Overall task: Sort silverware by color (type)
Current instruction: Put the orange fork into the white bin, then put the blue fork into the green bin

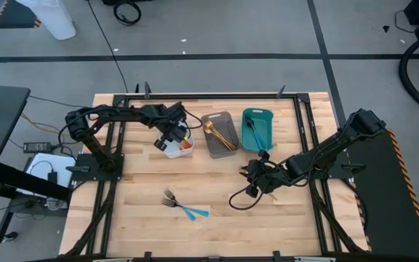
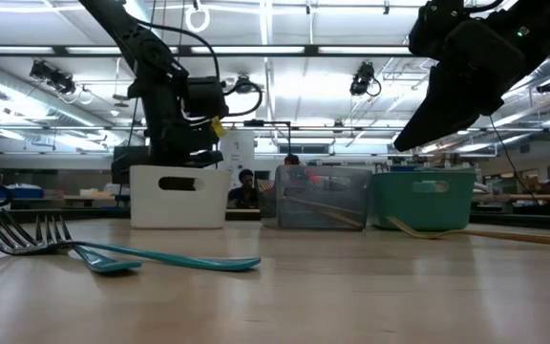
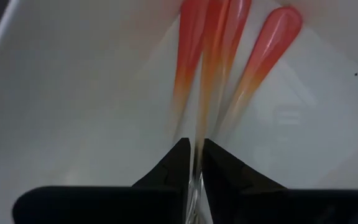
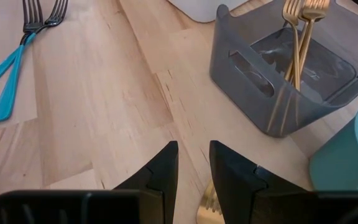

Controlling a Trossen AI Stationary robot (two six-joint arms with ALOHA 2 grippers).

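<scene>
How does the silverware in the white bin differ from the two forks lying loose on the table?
The silverware in the white bin has orange handles; the loose forks have teal handles. The orange pieces are sorted, one held by the left gripper; the forks lie untouched on the table, apart from both grippers. The orange handles lean on the bin wall; the forks lie flat.

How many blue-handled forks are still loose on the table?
2: the blue-handled forks lie crossed together on the bare wood at the table's near edge, between the arms. More teal pieces sit in the teal bin; none seem hidden elsewhere.
</scene>
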